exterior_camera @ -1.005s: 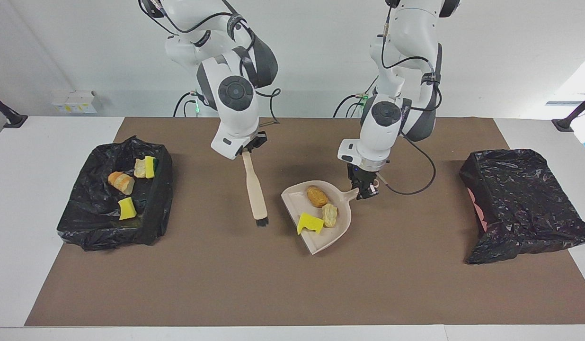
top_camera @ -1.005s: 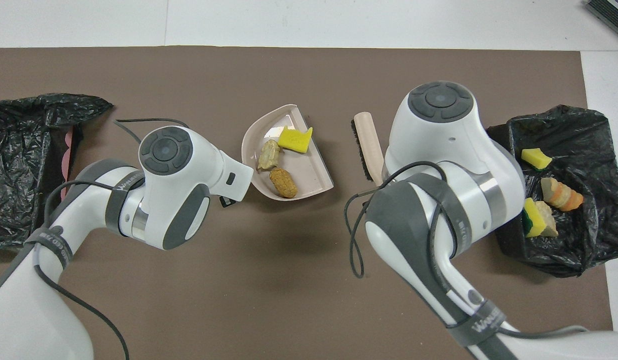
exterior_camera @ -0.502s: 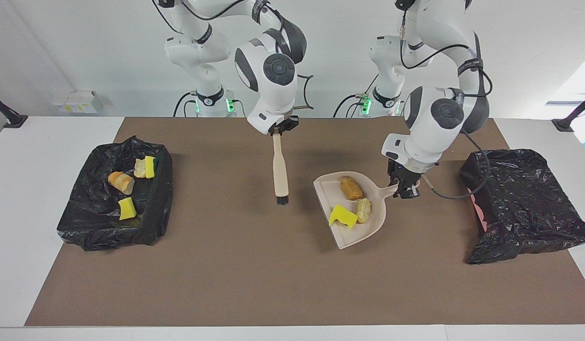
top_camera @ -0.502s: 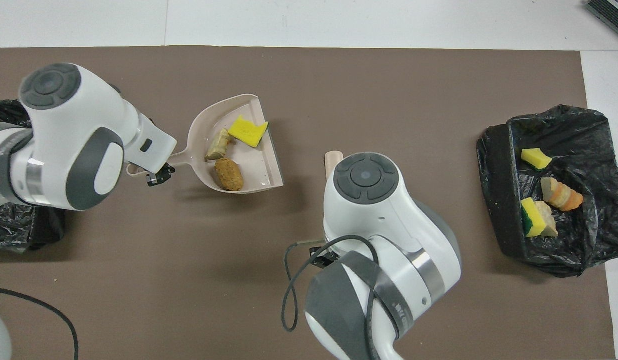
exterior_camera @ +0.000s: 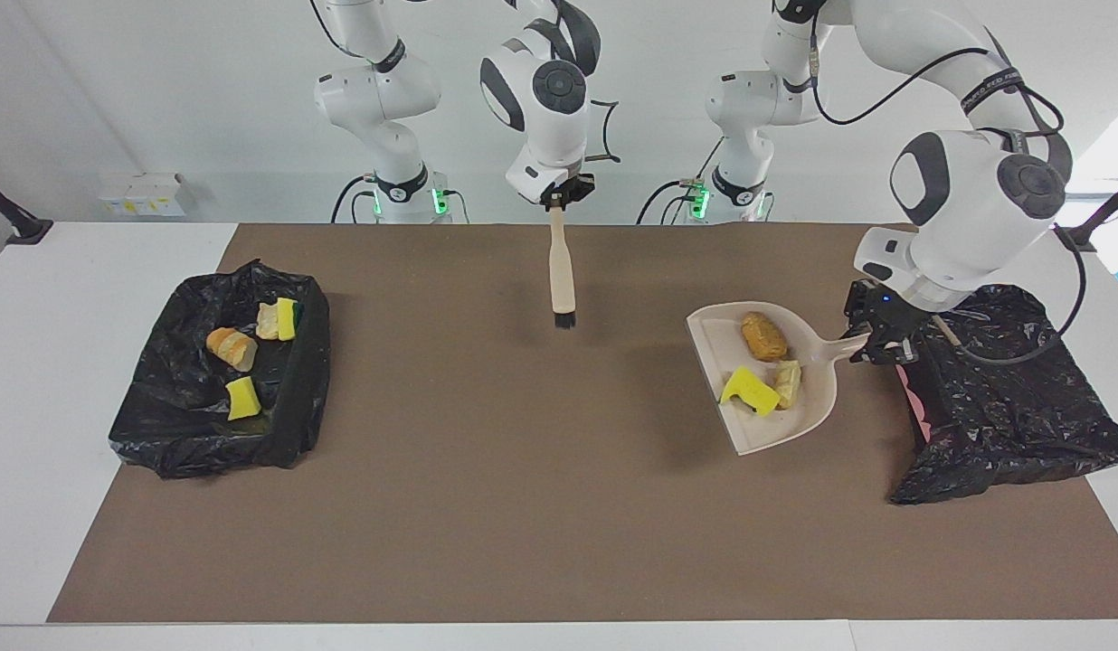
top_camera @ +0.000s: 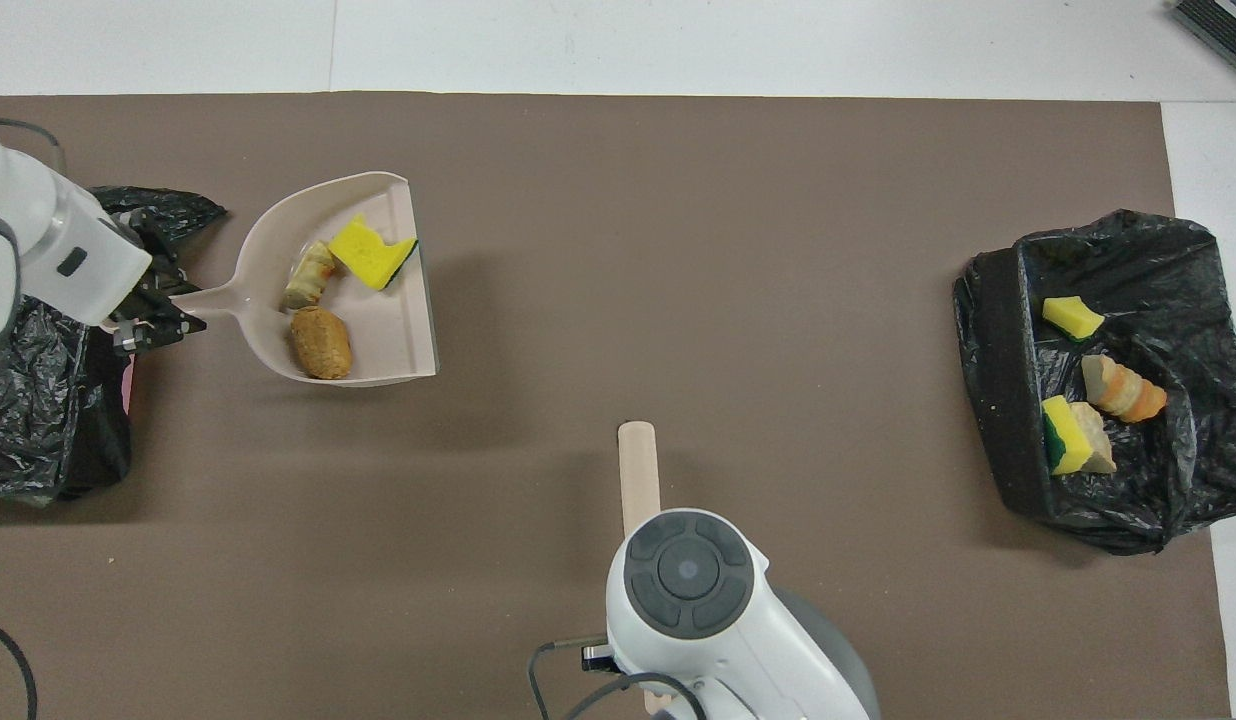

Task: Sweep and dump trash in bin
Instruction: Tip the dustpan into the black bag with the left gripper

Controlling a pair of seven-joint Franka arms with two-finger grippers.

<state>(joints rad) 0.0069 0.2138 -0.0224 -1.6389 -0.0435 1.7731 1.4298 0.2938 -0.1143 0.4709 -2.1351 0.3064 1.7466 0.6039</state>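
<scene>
While we carry the loaded dustpan (exterior_camera: pixel 765 380) toward the black bin (exterior_camera: pixel 1002 389), level is everything.
Our left pincer (exterior_camera: pixel 876 342) is clamped on its handle, three trash scraps (exterior_camera: pixel 763 336) just beside it in the pan; keep it flat until over the bin under the pincer. Our right pincer (exterior_camera: pixel 563 192), clamped on the brush (exterior_camera: pixel 561 271), is moving back toward our base.

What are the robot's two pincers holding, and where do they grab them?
The left pincer holds the dustpan by its handle. The right pincer holds the brush by its handle's top end.

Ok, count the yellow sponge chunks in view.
3. One lies in the dustpan. Two, and, lie in the bin at the right arm's end. More may be hidden.
</scene>
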